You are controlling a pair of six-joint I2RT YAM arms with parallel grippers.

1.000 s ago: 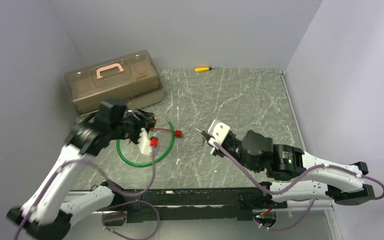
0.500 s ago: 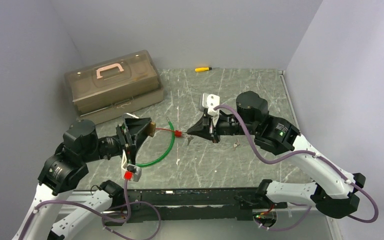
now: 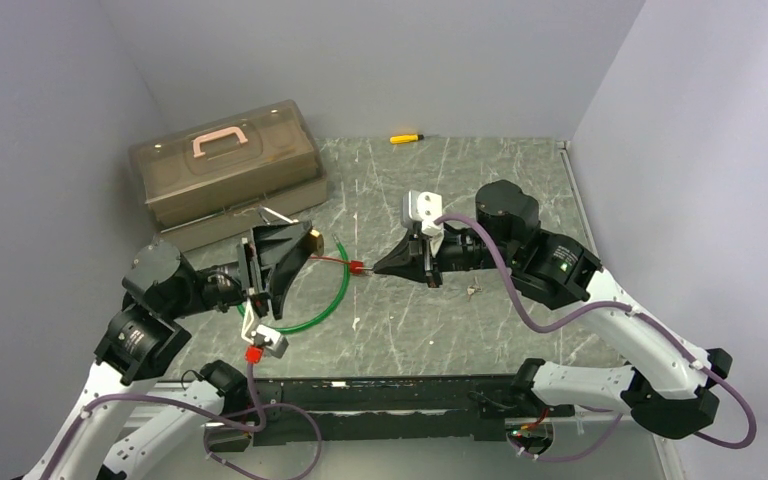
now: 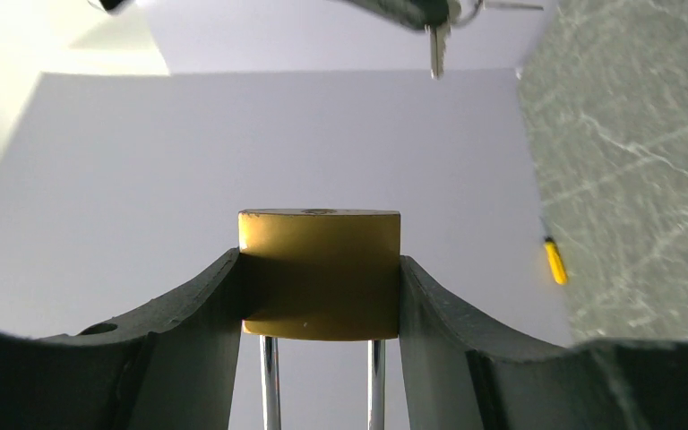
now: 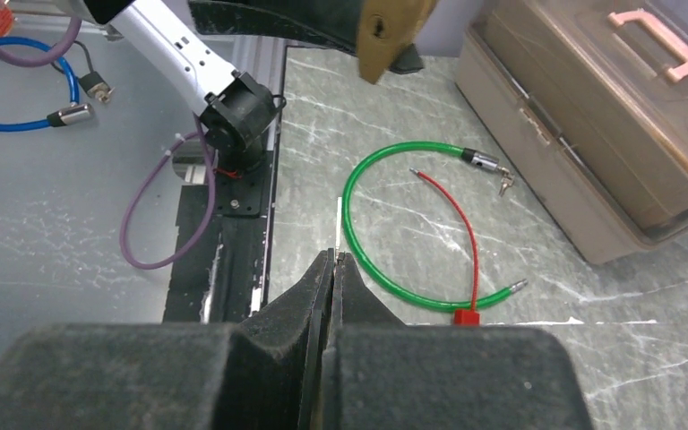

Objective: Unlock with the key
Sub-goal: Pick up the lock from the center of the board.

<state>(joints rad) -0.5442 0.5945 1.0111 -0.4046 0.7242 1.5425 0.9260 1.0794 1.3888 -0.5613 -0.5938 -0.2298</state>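
Case [image 3: 225,170] sits far-left on the bench [image 3: 480,190], screwdriver [image 3: 406,138] at its far edge, cable loop [image 5: 347,206] before the case, padlock [image 4: 320,287] within left pincer [image 4: 320,262].

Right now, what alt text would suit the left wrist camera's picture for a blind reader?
A brass padlock is clamped between the left gripper's black fingers, its shackle toward the camera. A key points at it from the frame's top, not touching.

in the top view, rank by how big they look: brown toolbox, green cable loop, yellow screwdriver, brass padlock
1. translucent brown plastic toolbox
2. green cable loop
3. unranked: yellow-handled screwdriver and brass padlock both look tiny; the padlock is raised nearer the camera and partly hidden
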